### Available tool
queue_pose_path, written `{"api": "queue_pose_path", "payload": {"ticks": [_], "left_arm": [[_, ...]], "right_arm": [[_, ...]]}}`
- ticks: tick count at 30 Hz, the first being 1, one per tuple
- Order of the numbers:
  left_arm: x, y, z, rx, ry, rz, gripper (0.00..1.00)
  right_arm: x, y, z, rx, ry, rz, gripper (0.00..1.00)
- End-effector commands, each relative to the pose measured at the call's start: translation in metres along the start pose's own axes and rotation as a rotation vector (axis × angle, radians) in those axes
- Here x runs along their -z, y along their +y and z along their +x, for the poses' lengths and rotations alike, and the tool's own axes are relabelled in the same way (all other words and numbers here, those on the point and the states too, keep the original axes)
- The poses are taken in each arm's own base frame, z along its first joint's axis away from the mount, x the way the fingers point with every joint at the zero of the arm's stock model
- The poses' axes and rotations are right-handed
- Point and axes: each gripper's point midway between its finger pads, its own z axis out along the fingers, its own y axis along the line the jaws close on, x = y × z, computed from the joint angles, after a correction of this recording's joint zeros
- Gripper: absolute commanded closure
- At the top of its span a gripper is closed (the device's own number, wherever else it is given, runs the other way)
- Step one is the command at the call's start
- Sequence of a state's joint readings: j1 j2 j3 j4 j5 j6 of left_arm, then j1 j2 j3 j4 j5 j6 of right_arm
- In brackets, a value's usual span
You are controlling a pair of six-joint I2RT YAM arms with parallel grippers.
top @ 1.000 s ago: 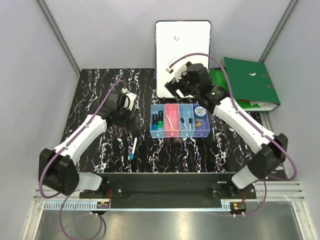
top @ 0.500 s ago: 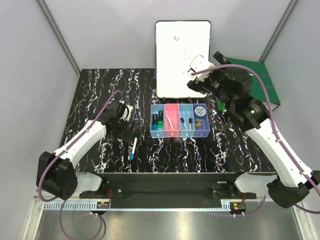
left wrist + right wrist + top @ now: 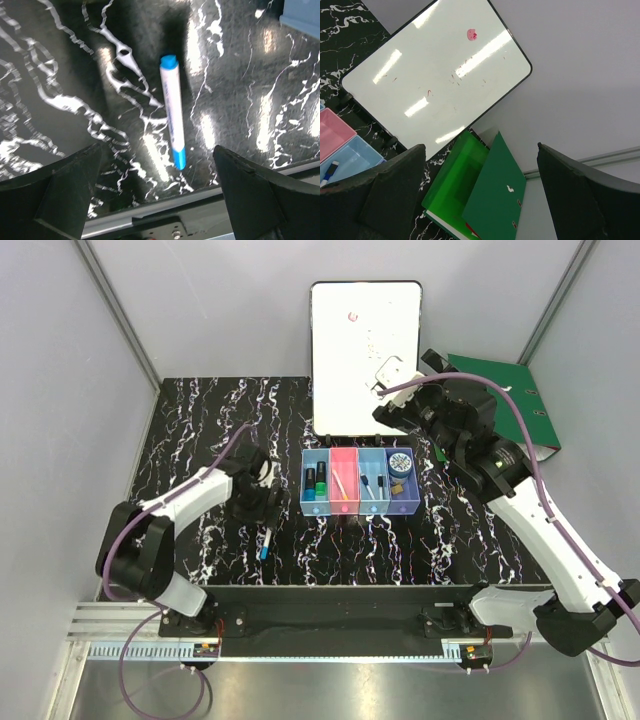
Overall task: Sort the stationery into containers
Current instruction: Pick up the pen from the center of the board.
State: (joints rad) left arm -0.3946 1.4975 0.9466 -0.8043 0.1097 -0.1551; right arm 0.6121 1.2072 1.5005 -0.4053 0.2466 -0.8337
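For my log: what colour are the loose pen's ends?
Blue; the pen is white between them. Left wrist view shows it best.

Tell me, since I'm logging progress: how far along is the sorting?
Done: the green-black marker, slim pens and tape roll lie in the bins. In hand: the left end effector hangs open over the blue-ended pen on the table. Left: binning that pen.

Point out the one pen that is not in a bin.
The white pen with blue ends, lying on the table left of the bins; the other pens sit inside bins.
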Motion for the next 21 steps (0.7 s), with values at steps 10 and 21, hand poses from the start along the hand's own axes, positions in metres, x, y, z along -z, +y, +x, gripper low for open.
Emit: {"api": "queue_pose_path", "payload": {"ticks": [10,21], "left_arm": [[-0.058,-0.028,0.0,-0.026,0.073,-0.032,0.14],[-0.073,-0.025,0.016,-0.017,0.12,-0.056,0.57]], "right_arm": [[0.002,-0.015,0.0,-0.035,0.002,0.075,0.0],[0.002,-0.027,-0.009,-0.089,-0.022,0.104,0.0]]}}
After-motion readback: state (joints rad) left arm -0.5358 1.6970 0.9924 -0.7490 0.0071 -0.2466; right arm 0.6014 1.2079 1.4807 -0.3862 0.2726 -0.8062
